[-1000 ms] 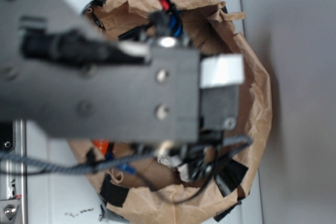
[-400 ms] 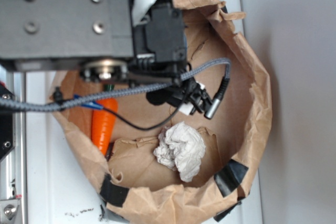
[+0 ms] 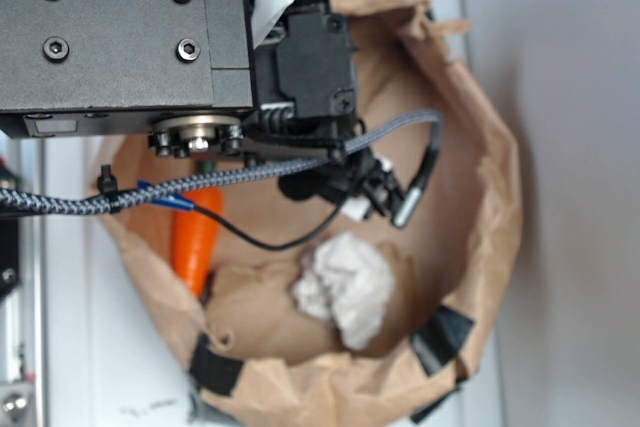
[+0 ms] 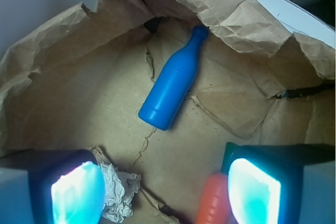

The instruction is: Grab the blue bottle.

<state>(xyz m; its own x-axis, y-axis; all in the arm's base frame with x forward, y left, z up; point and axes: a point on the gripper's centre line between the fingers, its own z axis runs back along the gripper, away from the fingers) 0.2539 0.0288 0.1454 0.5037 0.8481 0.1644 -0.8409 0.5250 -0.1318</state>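
The gripper [image 4: 168, 192] hovers above the blue bottle [image 4: 173, 82], jaws spread and empty. It looks like the approach; next it should descend and straddle the body.

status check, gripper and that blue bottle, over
Gripper open, empty, above the bag floor. Bright blue plastic bottle lying flat, untouched. Orange carrot by one finger; path clear.

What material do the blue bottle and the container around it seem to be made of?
The blue bottle looks like matte plastic: uniform colour, smooth moulded shape, no glare. The container appears to be brown kraft paper, creased and torn, patched with black tape.
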